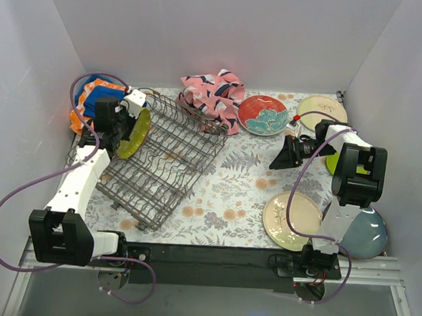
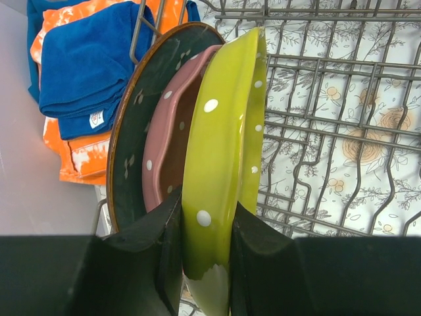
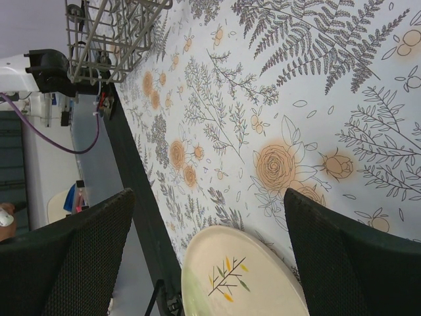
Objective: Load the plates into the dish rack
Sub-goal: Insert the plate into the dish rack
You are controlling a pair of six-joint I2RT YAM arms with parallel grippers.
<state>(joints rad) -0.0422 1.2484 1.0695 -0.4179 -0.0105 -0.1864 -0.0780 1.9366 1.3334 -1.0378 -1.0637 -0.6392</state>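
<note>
Three plates stand on edge at the far left end of the dish rack [image 1: 168, 155]: a dark plate [image 2: 135, 131], a pink plate [image 2: 172, 131] and a yellow-green plate [image 2: 217, 151] with white dots. Left hand [image 2: 205, 230] is closed narrowly on the near rim of the yellow-green plate, one finger on each face. Right hand [image 3: 207, 204] is spread wide and holds nothing. It hangs above the worktop [image 1: 246, 174], near a cream plate [image 3: 243, 276] with a sprig pattern.

Risk, as I judge it: the yellow-green plate sits close against the pink one, and I cannot tell whether its lower edge is seated between tines. If it is not, release could let it tip or slide. A sideways pull on withdrawal could knock its neighbours.

Surface: floral print covers the worktop, and the rack sits askew on it. Folded towels [image 2: 85, 66] lie beside the rack, with a pink cloth [image 1: 211, 93] behind it. Plain white walls [image 1: 204, 29] enclose three sides.
</note>
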